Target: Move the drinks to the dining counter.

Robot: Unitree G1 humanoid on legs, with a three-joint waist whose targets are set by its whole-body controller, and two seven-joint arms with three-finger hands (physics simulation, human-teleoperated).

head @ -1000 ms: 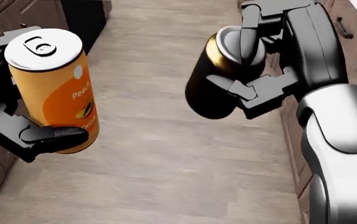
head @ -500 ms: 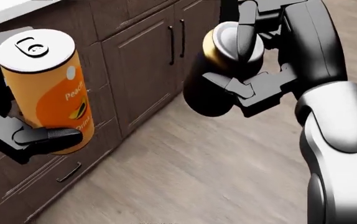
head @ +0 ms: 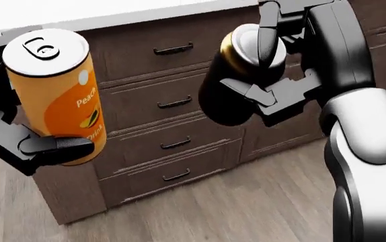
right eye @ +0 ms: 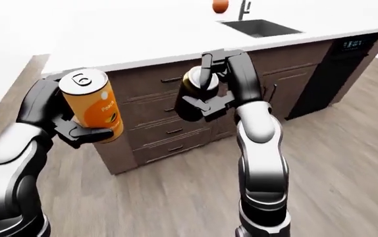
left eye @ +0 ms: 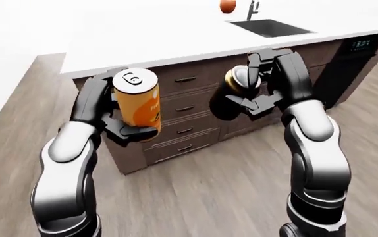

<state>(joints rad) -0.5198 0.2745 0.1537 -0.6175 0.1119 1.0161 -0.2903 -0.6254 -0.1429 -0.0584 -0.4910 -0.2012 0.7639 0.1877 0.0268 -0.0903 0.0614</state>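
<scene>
An orange peach drink can (head: 58, 96) stands upright in my left hand (head: 24, 136), whose fingers close round it at the left of the head view. A dark can with a gold rim (head: 236, 75) is held tilted in my right hand (head: 274, 65), with fingers over its silver top and round its side. Both cans are carried in the air in front of a white-topped counter (left eye: 176, 34) with dark wood drawers (head: 166, 126).
A black sink (left eye: 271, 27) with a tap and an orange round object (left eye: 227, 6) are on the counter at the top right of the left-eye view. A dark dishwasher panel (right eye: 337, 64) sits at the right end. Wood floor (left eye: 209, 197) lies below.
The whole picture has shifted as the camera turned: floor, then cabinet doors, now a drawer bank and the counter edge. Both cans stay in my hands as before.
</scene>
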